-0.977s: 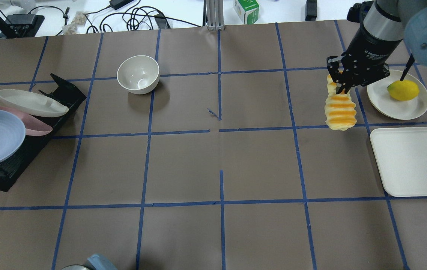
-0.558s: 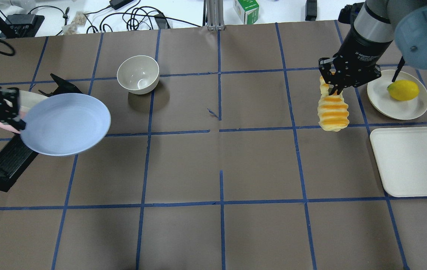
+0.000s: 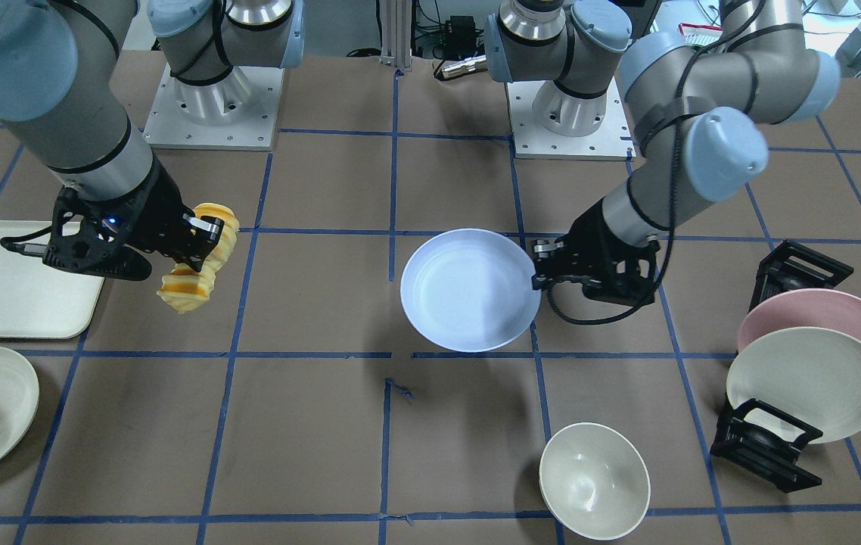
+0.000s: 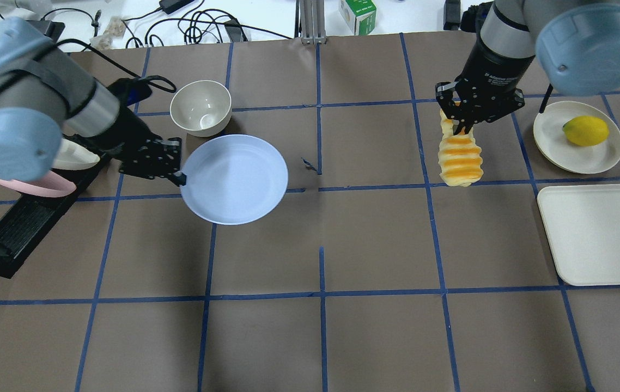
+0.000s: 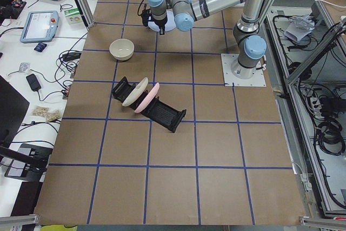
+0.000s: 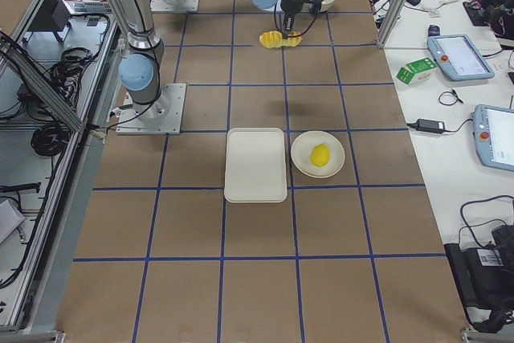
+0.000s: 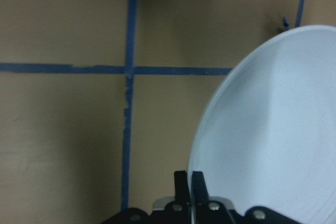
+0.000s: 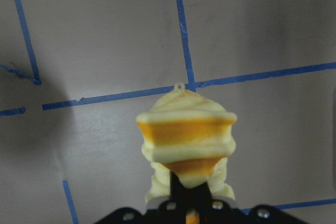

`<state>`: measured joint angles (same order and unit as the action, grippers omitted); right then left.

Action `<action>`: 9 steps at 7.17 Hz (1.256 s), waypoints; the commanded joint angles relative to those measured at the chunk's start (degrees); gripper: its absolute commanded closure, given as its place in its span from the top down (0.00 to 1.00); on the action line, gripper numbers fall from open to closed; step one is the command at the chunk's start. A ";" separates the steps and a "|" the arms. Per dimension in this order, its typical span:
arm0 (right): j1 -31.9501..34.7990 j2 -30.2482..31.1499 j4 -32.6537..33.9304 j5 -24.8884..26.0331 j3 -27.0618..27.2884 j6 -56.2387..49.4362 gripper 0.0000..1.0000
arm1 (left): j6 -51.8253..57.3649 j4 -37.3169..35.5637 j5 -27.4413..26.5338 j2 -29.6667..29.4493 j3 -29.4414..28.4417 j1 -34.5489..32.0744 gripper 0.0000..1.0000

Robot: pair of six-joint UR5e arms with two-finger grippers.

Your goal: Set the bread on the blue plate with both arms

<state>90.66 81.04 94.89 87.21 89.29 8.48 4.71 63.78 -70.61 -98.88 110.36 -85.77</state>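
Observation:
My right gripper (image 4: 460, 128) is shut on the middle of the bread (image 4: 460, 158), a ridged yellow-orange loaf that hangs down above the table at the right. The bread also shows in the right wrist view (image 8: 186, 140) and in the front view (image 3: 192, 280). My left gripper (image 4: 178, 175) is shut on the left rim of the blue plate (image 4: 233, 179) and holds it roughly level, left of the table's centre. The plate also shows in the front view (image 3: 468, 291) and the left wrist view (image 7: 278, 129). A wide gap lies between the plate and the bread.
A white bowl (image 4: 201, 107) stands just behind the blue plate. A black rack (image 4: 26, 218) at far left holds a pink plate (image 3: 816, 318) and a cream plate (image 3: 809, 382). A white plate (image 4: 577, 147) with a yellow fruit (image 4: 585, 130) and a white tray (image 4: 599, 234) lie at right.
My left arm has carried the blue plate from the rack rightward toward the table's centre. My right gripper has moved left with the bread hanging from it.

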 commanded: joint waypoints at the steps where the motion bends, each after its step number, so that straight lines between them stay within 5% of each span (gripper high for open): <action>1: 4.16 -1.93 1.34 0.06 -0.69 4.16 0.00 | -8.10 -17.50 0.48 -5.34 4.42 -7.80 0.00; 4: 8.72 -4.39 4.67 0.06 -0.69 10.20 0.00 | -8.93 -18.78 0.13 -8.96 4.52 -10.38 0.00; 5: 10.05 -6.05 5.82 -0.02 -0.69 10.24 0.00 | -9.19 -18.96 0.47 -9.75 4.17 -10.38 0.58; 6: 11.19 -7.37 7.31 -0.11 -0.69 10.33 0.00 | -9.19 -19.57 0.39 -9.67 3.55 -10.29 1.00; 8: 14.61 -11.15 11.43 -0.03 -0.69 10.85 0.00 | -9.02 -18.62 -0.40 -7.49 0.32 -9.77 1.00; 9: 15.76 -13.26 13.02 -0.02 -0.61 11.46 0.00 | -8.23 -10.95 -2.66 -5.90 -3.36 -7.42 1.00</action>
<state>104.76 70.26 105.68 87.16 88.61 19.32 -4.11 46.73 -71.41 -106.51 110.56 -95.07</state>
